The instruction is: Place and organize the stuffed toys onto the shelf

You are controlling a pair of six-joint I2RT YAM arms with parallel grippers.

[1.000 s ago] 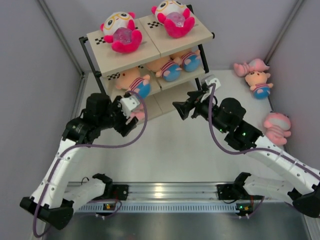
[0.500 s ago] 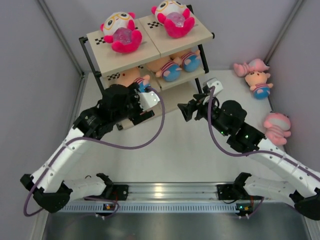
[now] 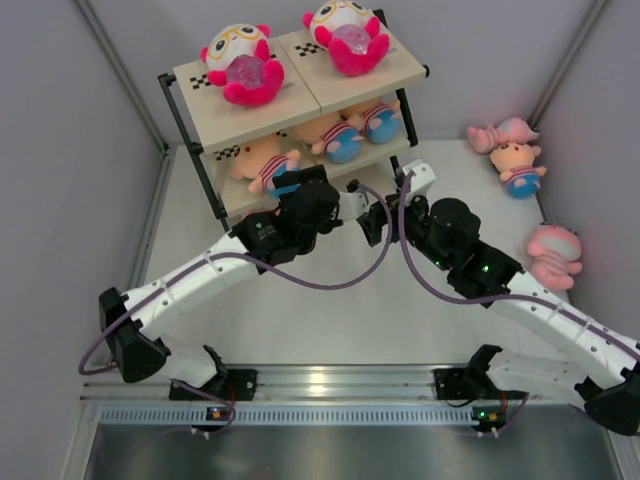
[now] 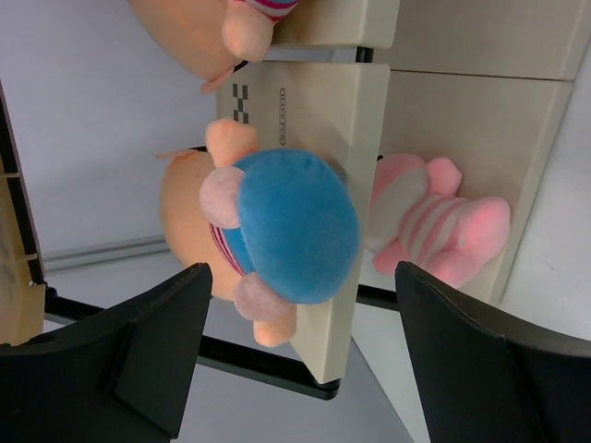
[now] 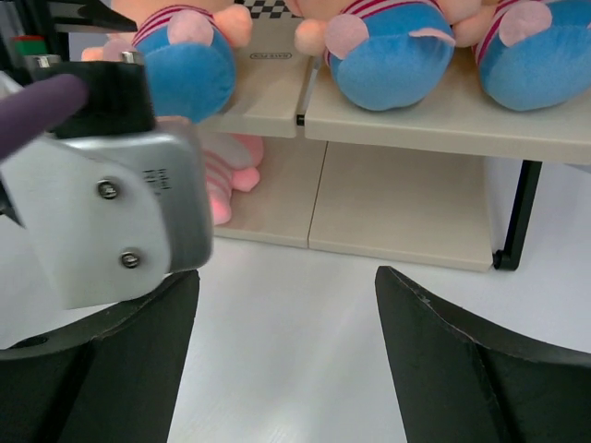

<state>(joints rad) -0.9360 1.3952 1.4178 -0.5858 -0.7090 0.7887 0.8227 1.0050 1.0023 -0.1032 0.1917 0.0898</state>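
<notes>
The shelf [image 3: 296, 88] stands at the back. Two white-faced, hot-pink toys [image 3: 240, 66] sit on its top board. Three peach toys with blue bottoms [image 3: 342, 138] sit on the middle board. A pale pink toy [image 4: 434, 226] lies on the bottom board. My left gripper [image 3: 295, 186] is open and empty, facing the left peach toy's blue bottom [image 4: 288, 226] on the middle board. My right gripper [image 3: 372, 222] is open and empty above the table, in front of the bottom board [image 5: 406, 198]. A pale pink toy [image 3: 503, 131], a peach toy [image 3: 520, 166] and another pale pink toy [image 3: 555, 256] lie on the table at the right.
The left arm's wrist housing [image 5: 111, 217] fills the left of the right wrist view, close beside my right gripper [image 5: 286, 360]. The shelf's black frame post [image 5: 519, 217] stands at its right end. Grey walls close in both sides.
My left arm has swung right and forward along the shelf front, from its left end to the middle board. My right gripper has sunk slightly.
</notes>
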